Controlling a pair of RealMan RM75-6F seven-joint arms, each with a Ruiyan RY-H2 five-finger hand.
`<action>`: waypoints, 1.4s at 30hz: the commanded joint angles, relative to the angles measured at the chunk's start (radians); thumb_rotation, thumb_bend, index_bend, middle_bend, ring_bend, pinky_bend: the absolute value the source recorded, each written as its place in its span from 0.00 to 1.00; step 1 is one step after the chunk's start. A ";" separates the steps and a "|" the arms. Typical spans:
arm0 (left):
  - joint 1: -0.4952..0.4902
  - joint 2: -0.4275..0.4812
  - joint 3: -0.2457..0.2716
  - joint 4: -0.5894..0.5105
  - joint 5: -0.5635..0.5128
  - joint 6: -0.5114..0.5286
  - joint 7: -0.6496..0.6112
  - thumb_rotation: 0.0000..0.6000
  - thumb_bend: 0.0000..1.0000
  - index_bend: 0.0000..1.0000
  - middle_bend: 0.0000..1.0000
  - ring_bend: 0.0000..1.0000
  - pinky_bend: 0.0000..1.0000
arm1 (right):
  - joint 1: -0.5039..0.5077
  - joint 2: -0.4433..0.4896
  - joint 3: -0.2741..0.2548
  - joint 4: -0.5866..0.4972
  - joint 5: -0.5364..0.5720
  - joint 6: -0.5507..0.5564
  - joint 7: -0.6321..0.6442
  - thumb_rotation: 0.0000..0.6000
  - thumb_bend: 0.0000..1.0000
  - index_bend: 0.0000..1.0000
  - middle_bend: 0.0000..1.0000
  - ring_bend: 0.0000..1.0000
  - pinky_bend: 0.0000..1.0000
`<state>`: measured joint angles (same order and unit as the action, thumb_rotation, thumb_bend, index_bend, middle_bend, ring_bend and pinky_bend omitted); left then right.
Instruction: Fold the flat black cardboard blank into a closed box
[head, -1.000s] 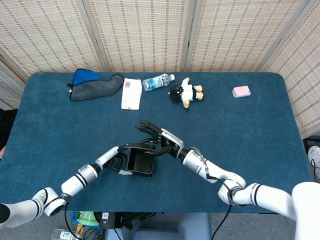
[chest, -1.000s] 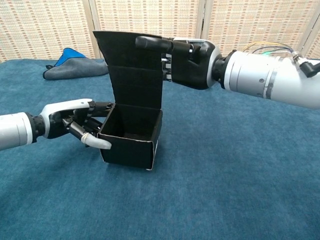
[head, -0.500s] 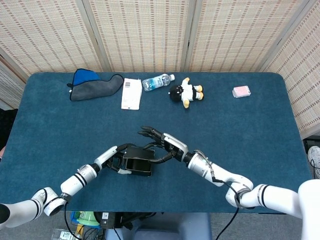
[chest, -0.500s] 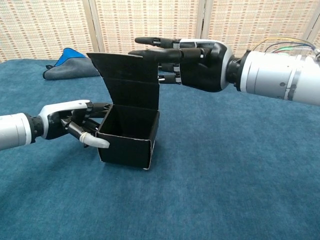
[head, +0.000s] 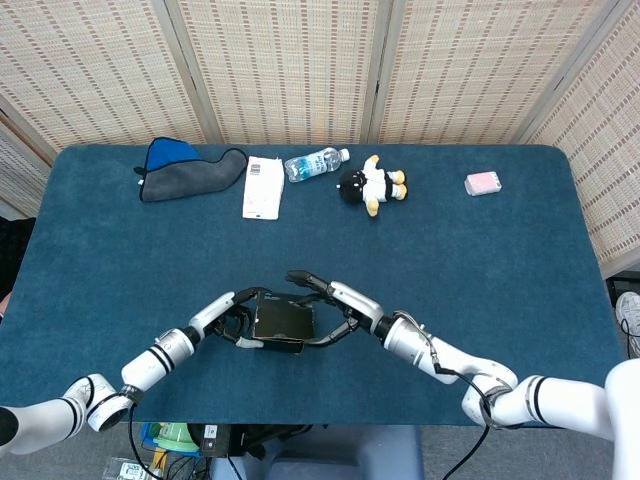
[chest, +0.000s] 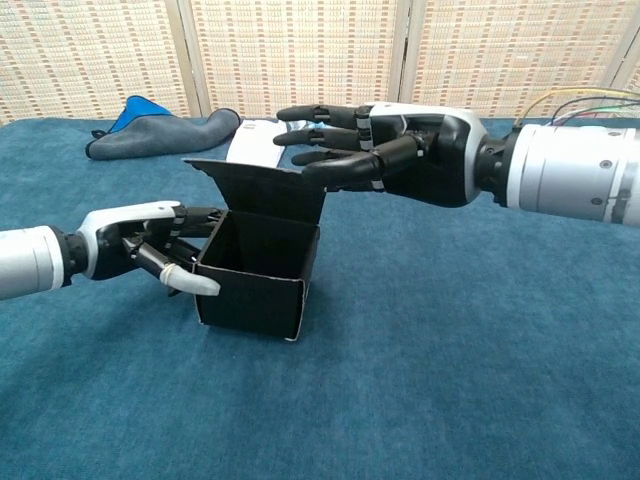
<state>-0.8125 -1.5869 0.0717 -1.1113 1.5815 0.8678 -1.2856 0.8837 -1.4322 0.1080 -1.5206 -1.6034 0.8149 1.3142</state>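
Box (chest: 255, 270) sits on the table (head: 500, 280) near the front edge, centre-left. Left hand (chest: 150, 245) is against the box's left side; right hand (chest: 385, 150) is above and right of it, fingers (chest: 335, 165) over the lid flap (chest: 255, 185), which leans over the opening. Along the back of the table, left to right: cloth (head: 185, 165), flat packet (head: 263, 187), bottle (head: 315, 163), plush toy (head: 372, 185), then a small pack (head: 482, 183) well apart at far right.
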 joint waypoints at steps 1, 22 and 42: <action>-0.002 0.001 -0.001 -0.003 0.001 -0.002 -0.004 1.00 0.23 0.27 0.30 0.61 0.69 | -0.017 0.002 -0.019 -0.019 0.024 0.016 -0.106 1.00 0.14 0.00 0.01 0.00 0.11; -0.006 0.011 -0.007 -0.025 -0.002 -0.010 0.015 1.00 0.23 0.26 0.30 0.61 0.69 | -0.056 -0.029 -0.081 -0.065 0.015 0.069 -0.530 1.00 0.14 0.00 0.00 0.00 0.04; 0.035 -0.021 -0.059 -0.057 -0.101 -0.009 0.188 1.00 0.23 0.09 0.15 0.61 0.67 | -0.027 -0.049 -0.049 -0.101 0.090 0.003 -0.914 1.00 0.14 0.00 0.02 0.00 0.04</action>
<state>-0.7893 -1.6009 0.0310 -1.1507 1.5124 0.8663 -1.1345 0.8507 -1.4869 0.0467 -1.6100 -1.5308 0.8297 0.4137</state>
